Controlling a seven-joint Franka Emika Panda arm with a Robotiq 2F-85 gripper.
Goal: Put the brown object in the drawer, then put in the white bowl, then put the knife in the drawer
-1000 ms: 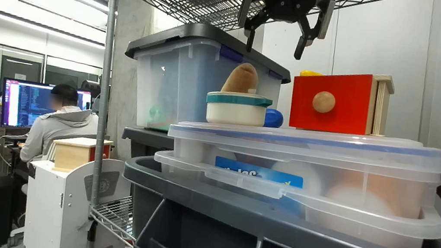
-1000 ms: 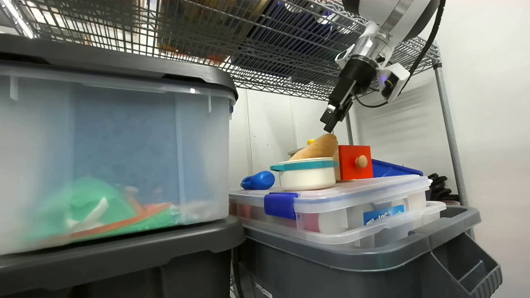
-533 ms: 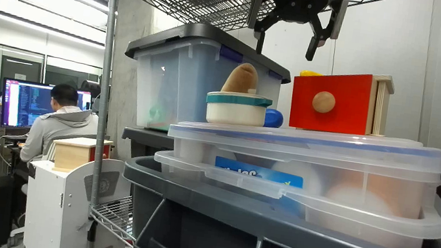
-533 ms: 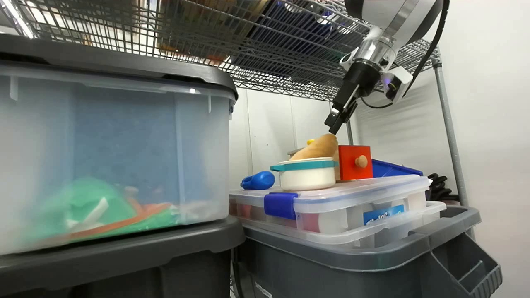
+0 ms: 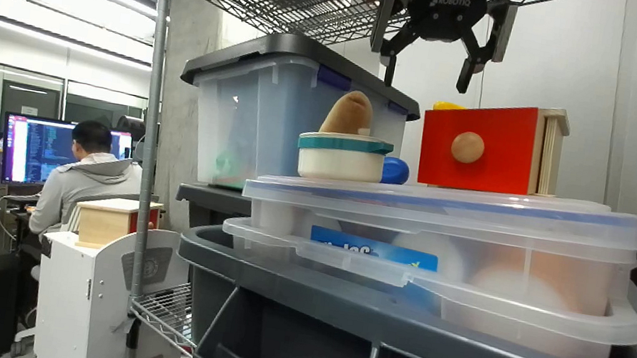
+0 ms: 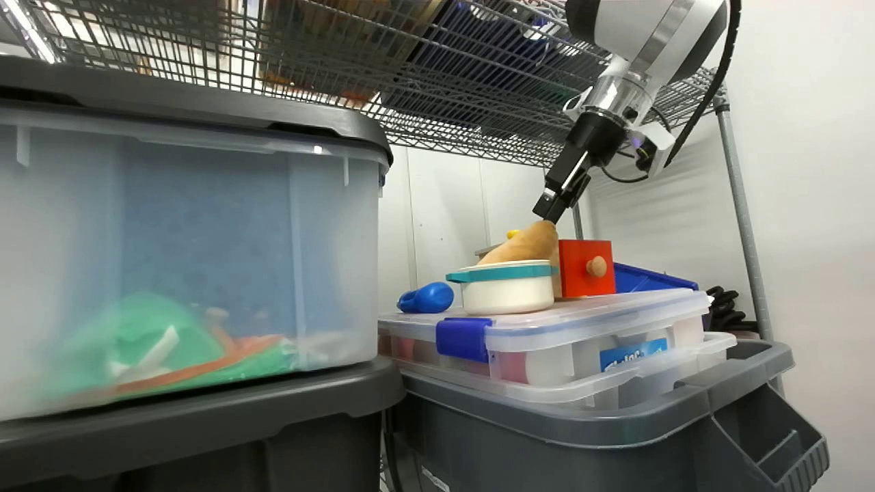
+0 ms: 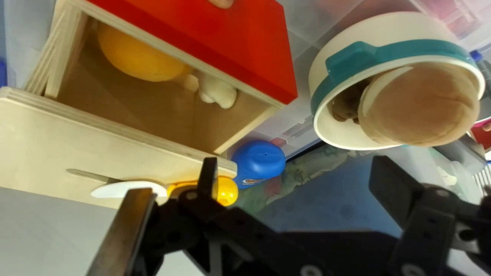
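Robotiq gripper [image 5: 426, 86]: since the earlier frame, it has moved sideways toward the red-fronted drawer [image 5: 496, 149], seen in an exterior view. It is spread wide and holds nothing.
Brown bun-like object [image 7: 422, 105]: stands tilted in the teal-banded white bowl [image 7: 383, 36], its upper part sticking out.
Drawer: pulled open; a yellow-orange rounded thing [image 7: 142, 57] and a small cream piece [image 7: 218, 91] lie inside.
Toy knife [image 7: 126, 186]: white-bladed, seems to lie on the wooden top [image 7: 76, 145].
First grasp: I judge it is not made yet; this shift is perhaps only aligning.
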